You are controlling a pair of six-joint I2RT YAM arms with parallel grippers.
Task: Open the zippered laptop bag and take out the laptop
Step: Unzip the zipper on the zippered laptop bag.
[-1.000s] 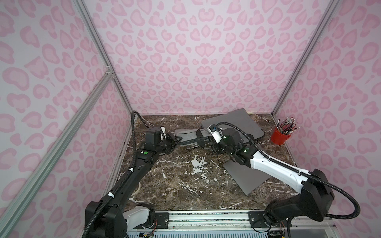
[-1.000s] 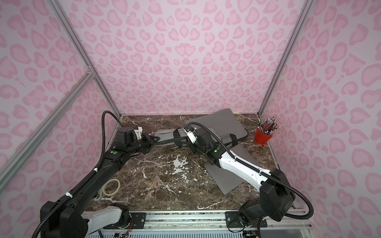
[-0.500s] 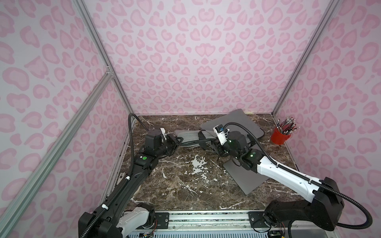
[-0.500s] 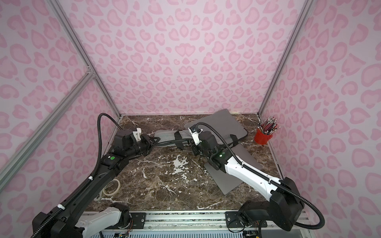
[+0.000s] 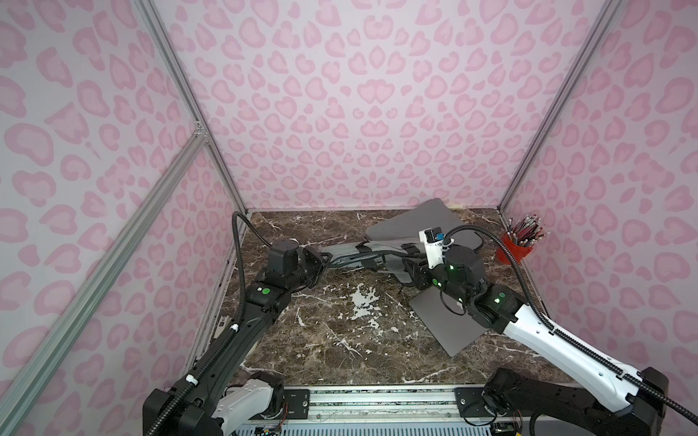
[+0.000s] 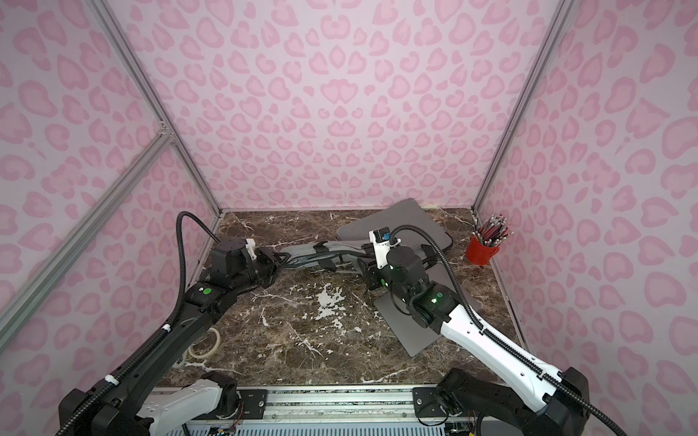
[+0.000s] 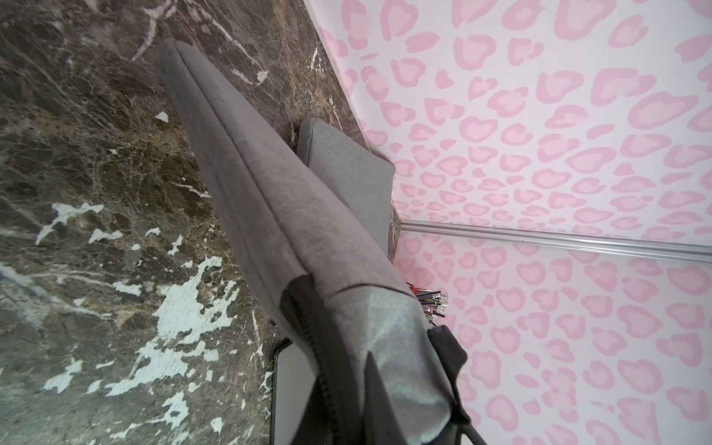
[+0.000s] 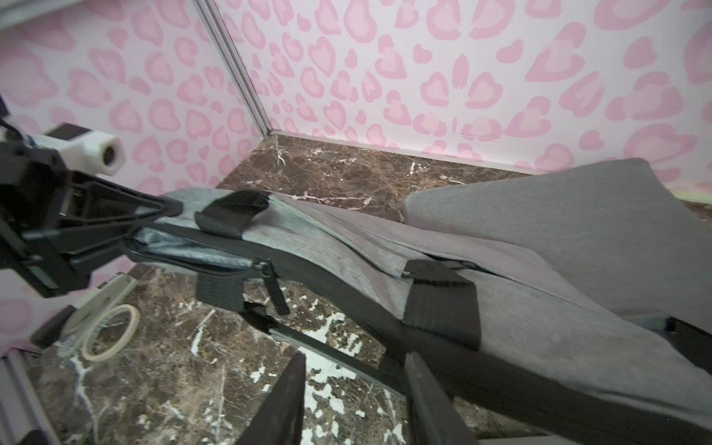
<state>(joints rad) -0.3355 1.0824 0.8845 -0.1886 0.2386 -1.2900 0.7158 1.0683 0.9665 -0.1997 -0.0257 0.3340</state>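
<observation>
Right gripper (image 8: 354, 358) has let go and backed off the laptop bag (image 8: 346, 246); its jaws are spread with nothing between them. Left gripper (image 8: 165, 212) is still clenched on the bag's end, keeping that end raised off the marble table (image 5: 340, 339). The zipper gap shows only lining, so you can't see deeper inside. Laptop (image 5: 442, 328) lies flat on the table, out of the bag, one corner hidden under the right arm. Can't tell if the grey panel (image 5: 411, 222) behind belongs to the bag. Red cup (image 5: 511, 253) holds pencils.
</observation>
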